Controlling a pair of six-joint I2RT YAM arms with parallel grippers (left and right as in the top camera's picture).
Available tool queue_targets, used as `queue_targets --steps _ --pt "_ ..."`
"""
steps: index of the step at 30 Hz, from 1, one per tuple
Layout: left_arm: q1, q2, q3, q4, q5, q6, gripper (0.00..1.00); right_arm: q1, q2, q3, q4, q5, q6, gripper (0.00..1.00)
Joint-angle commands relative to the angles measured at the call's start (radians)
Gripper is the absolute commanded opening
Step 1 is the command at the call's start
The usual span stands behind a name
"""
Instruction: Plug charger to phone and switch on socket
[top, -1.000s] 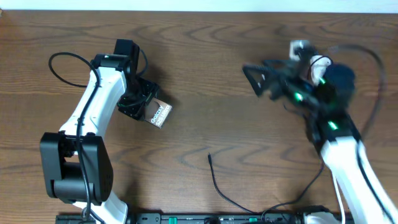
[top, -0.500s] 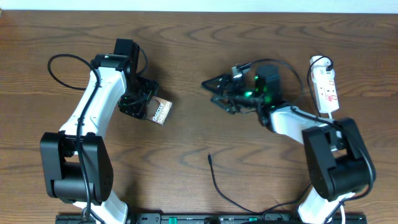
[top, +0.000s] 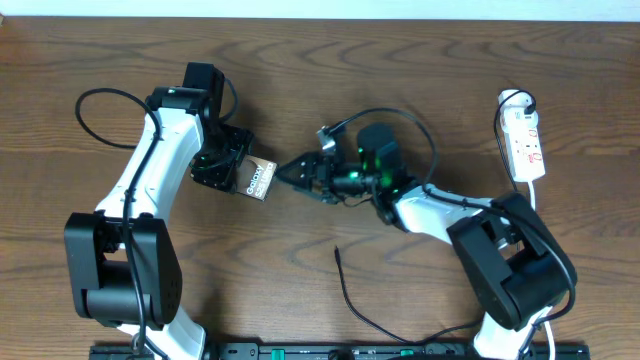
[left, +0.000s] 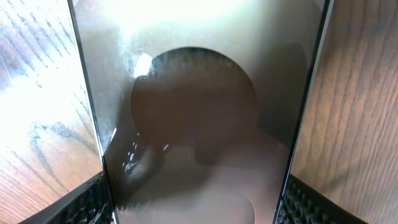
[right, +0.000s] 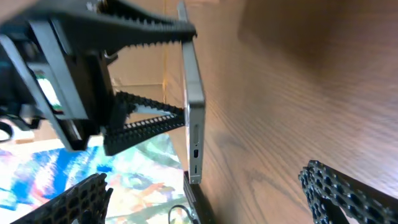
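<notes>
The phone (top: 258, 181), a dark slab with white lettering, is held off the table in my left gripper (top: 232, 168), which is shut on its two long edges. In the left wrist view the phone (left: 199, 93) fills the space between the fingers (left: 87, 202). My right gripper (top: 290, 172) is open, just right of the phone's free end. In the right wrist view the phone (right: 194, 112) shows edge-on, port end towards my right gripper (right: 214, 196), nothing between the jaws. The charger (top: 345, 285) lies loose on the table, plug tip up. The white socket (top: 525, 145) lies far right.
The wooden table (top: 420, 60) runs to a pale back edge. A dark rail (top: 300, 352) with cables lies along the front edge. The socket's white cord (top: 515, 97) runs from its near end towards the front edge. The left arm's black cable (top: 95, 120) arcs at the left.
My right arm has swung from beside the socket across the table to the left, ending just right of the phone, still open. The left arm and the phone have not moved.
</notes>
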Motion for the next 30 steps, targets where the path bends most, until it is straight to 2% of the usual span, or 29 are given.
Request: queue_targets --steps 1,10,12,16,20,24,25,30 --pt "-0.009 -0.013 0.003 -0.010 0.019 -0.049 0.08 0.038 0.002 0.008 0.003 0.077 -0.025 0.99" --pt "-0.060 -0.013 0.003 -0.013 0.064 -0.079 0.07 0.073 0.002 0.008 0.003 0.135 -0.025 0.98" --pt "-0.075 -0.013 0.003 -0.019 0.065 -0.108 0.07 0.074 0.002 0.008 0.005 0.139 -0.024 0.94" --pt "-0.106 -0.013 0.003 -0.024 0.065 -0.148 0.07 0.074 0.002 0.008 0.006 0.139 -0.024 0.79" --pt "-0.137 -0.013 0.003 -0.024 0.079 -0.178 0.07 0.074 0.002 0.008 0.007 0.141 -0.014 0.75" --pt "-0.163 -0.013 0.003 -0.023 0.111 -0.212 0.07 0.074 0.002 0.008 0.006 0.154 0.006 0.62" --pt "-0.166 -0.013 0.003 -0.024 0.111 -0.216 0.07 0.074 0.002 0.008 0.006 0.154 0.006 0.55" --pt "-0.169 -0.013 0.003 -0.024 0.121 -0.227 0.07 0.074 0.002 0.008 0.006 0.158 0.006 0.39"
